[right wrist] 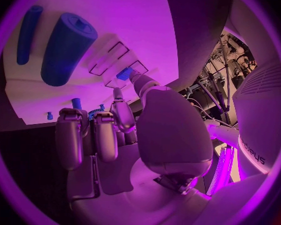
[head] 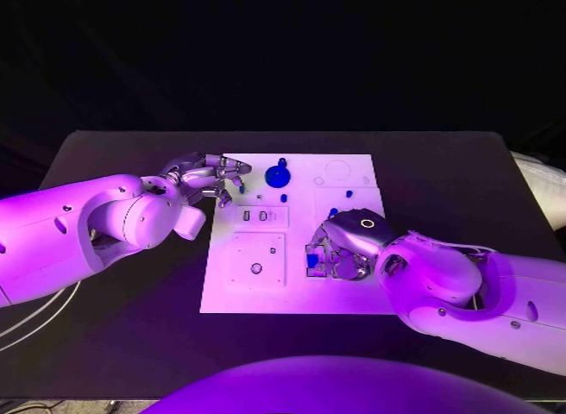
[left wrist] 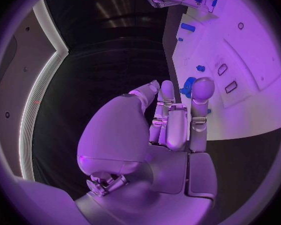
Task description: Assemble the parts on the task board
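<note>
The black table [head: 134, 328] carries the white task board [head: 296, 289] at its middle. The left hand [head: 206, 177] is set at the board's far left corner, fingers [left wrist: 202, 92] extended and apart, with nothing grasped; a round blue part [head: 278, 177] stands just beyond those fingertips. The right hand [head: 345, 246] is lowered onto the board's right half, and a small blue part [right wrist: 123, 74] is met at a fingertip; whether it is pinched cannot be told. Another small blue part [head: 311, 259] lies beside its fingers.

Arms: smooth, bulbous white shells, small dark screw holes dotted along both.
Right hand [head: 342, 246]: silver, glowing ring on its back.
Left hand [head: 206, 177]: silver, segmented fingers [left wrist: 202, 97].
</note>
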You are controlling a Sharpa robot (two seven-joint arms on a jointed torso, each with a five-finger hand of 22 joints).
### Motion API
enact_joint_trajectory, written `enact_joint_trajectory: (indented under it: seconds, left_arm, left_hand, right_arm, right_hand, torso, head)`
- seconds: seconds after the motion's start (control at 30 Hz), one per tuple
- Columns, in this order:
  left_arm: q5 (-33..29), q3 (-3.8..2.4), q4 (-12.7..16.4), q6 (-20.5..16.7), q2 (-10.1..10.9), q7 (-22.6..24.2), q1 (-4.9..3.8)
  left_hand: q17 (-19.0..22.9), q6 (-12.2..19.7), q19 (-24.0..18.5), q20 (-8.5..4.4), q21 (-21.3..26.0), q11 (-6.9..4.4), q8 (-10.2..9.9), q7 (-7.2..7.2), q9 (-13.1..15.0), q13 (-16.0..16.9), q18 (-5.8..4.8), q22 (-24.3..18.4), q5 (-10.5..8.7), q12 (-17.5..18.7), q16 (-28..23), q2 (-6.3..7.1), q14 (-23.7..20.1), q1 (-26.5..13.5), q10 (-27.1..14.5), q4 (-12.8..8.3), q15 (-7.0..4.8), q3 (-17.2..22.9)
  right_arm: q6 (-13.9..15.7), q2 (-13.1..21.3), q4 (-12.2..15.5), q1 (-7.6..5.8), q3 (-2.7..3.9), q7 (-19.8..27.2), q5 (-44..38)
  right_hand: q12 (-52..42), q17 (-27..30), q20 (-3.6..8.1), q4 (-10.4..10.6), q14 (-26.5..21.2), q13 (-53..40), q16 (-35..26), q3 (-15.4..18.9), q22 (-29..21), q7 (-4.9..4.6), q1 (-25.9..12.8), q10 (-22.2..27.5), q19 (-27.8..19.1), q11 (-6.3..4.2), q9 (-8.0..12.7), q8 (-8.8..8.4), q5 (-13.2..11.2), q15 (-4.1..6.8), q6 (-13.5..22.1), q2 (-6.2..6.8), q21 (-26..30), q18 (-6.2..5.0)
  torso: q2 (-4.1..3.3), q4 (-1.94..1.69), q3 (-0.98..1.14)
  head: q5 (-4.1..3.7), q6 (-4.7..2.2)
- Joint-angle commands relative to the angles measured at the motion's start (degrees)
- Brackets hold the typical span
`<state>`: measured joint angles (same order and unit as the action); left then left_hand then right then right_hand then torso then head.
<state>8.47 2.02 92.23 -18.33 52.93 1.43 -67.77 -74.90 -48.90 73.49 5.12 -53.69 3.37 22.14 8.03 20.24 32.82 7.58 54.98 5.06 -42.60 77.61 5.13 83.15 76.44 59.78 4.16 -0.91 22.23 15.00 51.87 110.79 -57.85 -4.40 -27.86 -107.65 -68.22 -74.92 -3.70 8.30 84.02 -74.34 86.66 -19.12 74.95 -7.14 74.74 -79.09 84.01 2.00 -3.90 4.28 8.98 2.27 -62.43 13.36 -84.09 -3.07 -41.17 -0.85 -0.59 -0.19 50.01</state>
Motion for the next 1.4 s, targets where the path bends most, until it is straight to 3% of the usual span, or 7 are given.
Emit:
enact_joint_trajectory:
  seconds: [0.03, 0.47, 1.1, 1.4]
  left_arm:
    - [0.3, -0.03, 0.1, 0.9, -0.1, 0.0, 0.01]
    - [0.4, -0.03, 0.1, 1.0, -0.1, -0.1, 0.01]
    - [0.5, -0.03, 0.1, 1.1, -0.2, -0.3, 0.01]
    - [0.7, -0.03, 0.2, 1.2, -0.1, -0.6, 0.01]
  left_hand:
    - [-0.5, -0.1, -0.4, 0.08, 0.3, -0.09, -0.3, 0.17, 0.0, -0.1, 0.8, -0.1, -0.28, -0.4, -0.4, 0.04, -0.1, 0.5, -0.5, 0.0, 0.1, -0.2]
    - [-0.5, -0.1, -0.4, 0.09, 0.3, -0.08, -0.3, 0.18, -0.1, -0.1, 0.8, -0.1, -0.29, -0.4, -0.4, 0.03, -0.2, 0.6, -0.6, -0.1, 0.11, -0.2]
    - [-0.5, -0.1, -0.4, 0.09, 0.3, -0.08, -0.3, 0.18, -0.1, -0.1, 0.8, -0.1, -0.29, -0.4, -0.4, 0.03, -0.2, 0.6, -0.6, -0.1, 0.11, -0.2]
    - [-0.5, -0.1, -0.4, 0.09, 0.3, -0.08, -0.3, 0.18, -0.1, -0.1, 0.8, -0.1, -0.29, -0.4, -0.4, 0.03, -0.2, 0.6, -0.6, -0.1, 0.11, -0.2]
  right_arm:
    - [-3.4, -0.2, -0.1, 0.06, -0.01, -0.6, 0.5]
    - [-4.0, -0.4, 0.1, 0.08, -0.01, -0.6, 0.8]
    - [-5.2, -2.0, -2.2, 0.09, -0.02, -1.4, 0.6]
    - [-6.3, -2.3, -2.6, 0.09, -0.01, -1.2, 1.0]
  right_hand:
    - [0.1, -11.0, -0.2, -0.1, 5.1, 0.0, 0.3, 0.3, 3.1, 0.26, 0.2, -0.1, 0.5, 0.0, -0.1, 0.18, 0.1, -0.13, -0.4, -0.33, 0.2, 0.48]
    - [-0.1, -11.1, -0.19, -0.1, 5.1, -0.1, 0.3, 0.6, 3.2, 0.33, -0.1, -0.2, 0.5, -0.05, -0.2, 0.28, 0.1, -0.11, -0.6, -0.52, 0.2, 0.49]
    - [-0.1, -11.1, -0.15, -0.1, 5.1, 0.0, 0.3, 0.8, 3.3, 0.37, -0.2, -0.2, 0.6, -0.1, -0.2, 0.33, 0.3, -0.06, -0.7, -1.23, 0.2, 0.51]
    - [0.1, -11.1, -0.14, -0.1, 5.1, 0.0, 0.3, 1.2, 3.2, 0.36, -0.4, -0.1, 0.5, -0.08, -0.1, 0.25, 0.1, -0.06, -0.6, -1.1, 0.2, 0.49]
  torso:
    - [-0.01, 0.05, 0.02]
    - [0.02, 0.11, 0.07]
    - [-0.01, -0.06, 0.0]
    - [-0.01, 0.09, -0.01]
  head:
    - [0.07, -0.01]
    - [0.09, -0.01]
    - [0.0, -0.01]
    - [0.15, -0.01]
